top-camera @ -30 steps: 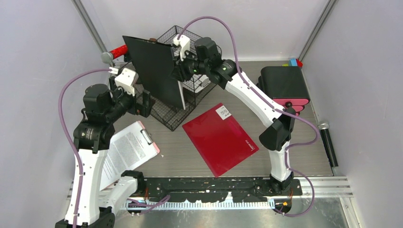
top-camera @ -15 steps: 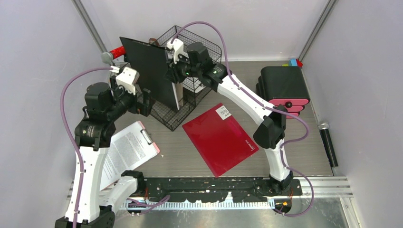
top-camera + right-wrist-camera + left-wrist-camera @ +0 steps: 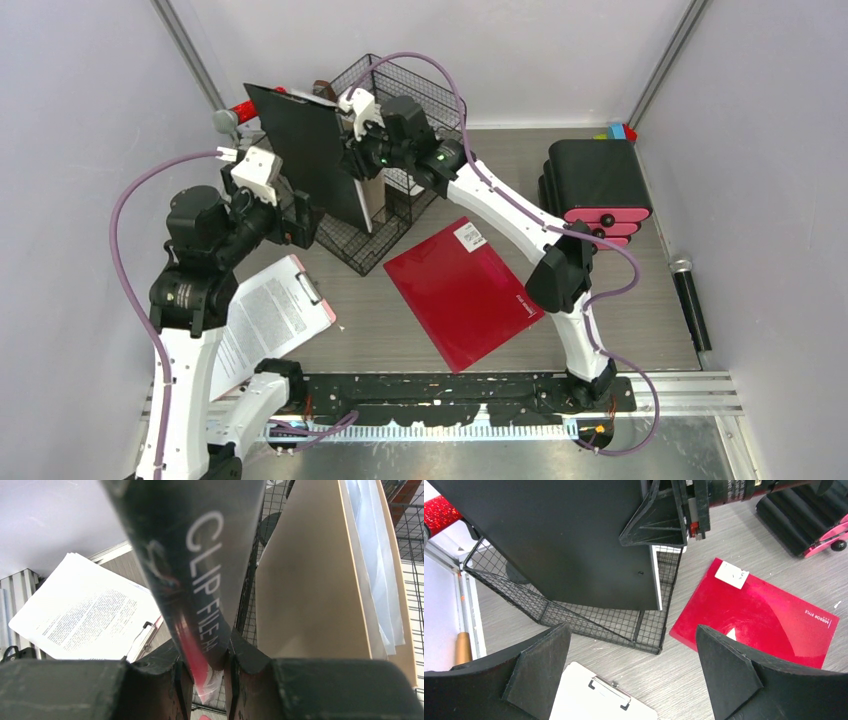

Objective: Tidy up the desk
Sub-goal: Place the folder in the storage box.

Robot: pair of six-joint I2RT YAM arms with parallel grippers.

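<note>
Right fingers (image 3: 160, 657) clamp black clip file (image 3: 310, 150), upright | wire rack (image 3: 355, 250) just below, frame upper-centre | my left fingers (image 3: 539, 670) apart

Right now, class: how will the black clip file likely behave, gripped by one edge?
Probably stiff: the black clip file is flat though the right gripper pinches only one edge. Likely light for its size, being thin. Its glossy cover may slip between the jaws.
</note>
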